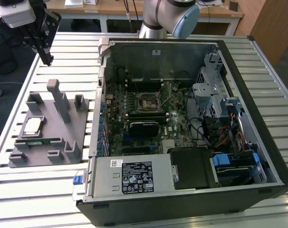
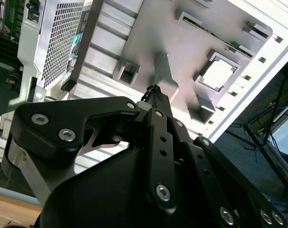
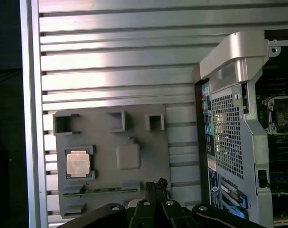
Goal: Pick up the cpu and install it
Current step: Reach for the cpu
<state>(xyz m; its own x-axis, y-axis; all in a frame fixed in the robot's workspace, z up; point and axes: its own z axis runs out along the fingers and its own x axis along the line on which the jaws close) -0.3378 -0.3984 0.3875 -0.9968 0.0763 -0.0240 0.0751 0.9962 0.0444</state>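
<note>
I've got the gripper hanging above the bench, jaws together and empty, with open air around them. The cpu lies in its pocket on the grey holder, on the side away from the computer case.

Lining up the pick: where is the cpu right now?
The cpu sits in a pocket of the grey holder on the exterior view's left, outside the open computer case, next to the green memory stick.
</note>
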